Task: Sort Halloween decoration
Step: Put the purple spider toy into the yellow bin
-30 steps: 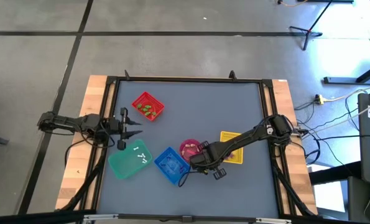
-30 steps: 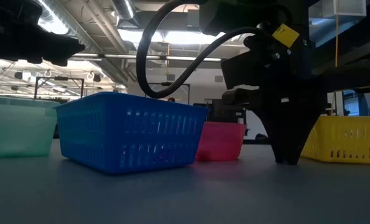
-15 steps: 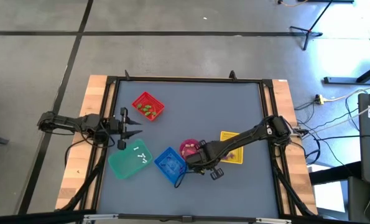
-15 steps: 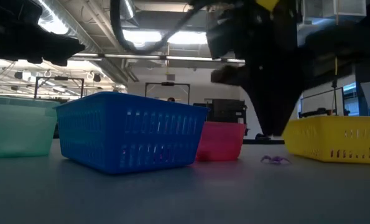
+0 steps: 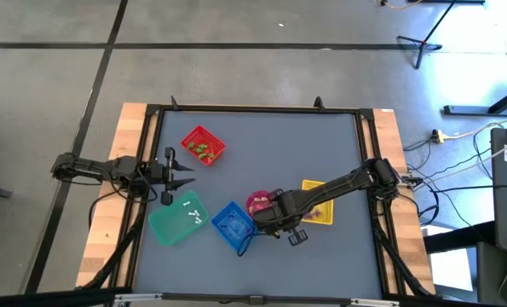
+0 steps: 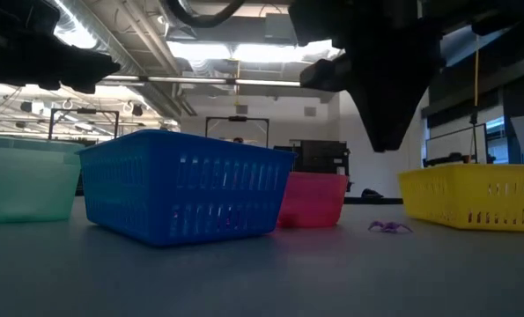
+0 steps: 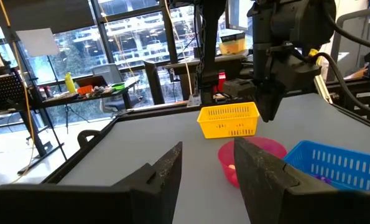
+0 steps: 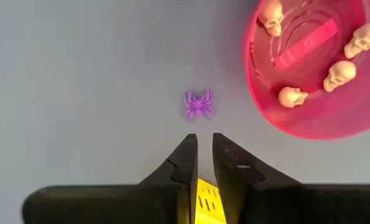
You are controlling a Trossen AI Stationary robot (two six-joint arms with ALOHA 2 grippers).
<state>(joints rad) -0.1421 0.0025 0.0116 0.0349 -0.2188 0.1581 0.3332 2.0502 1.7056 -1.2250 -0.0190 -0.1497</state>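
Spider [image 8: 198, 104] in purple plastic is seen lying loose on the grey surface [image 8: 79, 74], just ahead of the right gripper [image 8: 204, 149], whose jaws are held nearly together with only a narrow slit between them and nothing pinched. Beside the jaws stands the pink bowl [image 8: 309, 118], in which cream skulls [image 8: 337, 73] are gathered; the blue basket [image 5: 233, 225] and yellow basket [image 5: 319, 213] flank the arm. A miss is judged likely if the jaws are lowered without being spread first, since the flat trinket could be nudged aside or pushed against the bowl. The left gripper [image 7: 206, 171], its jaws parted and empty, is parked well away near the teal basket [image 5: 177, 218]. Against the earlier frames, the right gripper has been raised off the surface and drawn toward the blue basket, and the spider, hidden a second ago, is now exposed in the low view.
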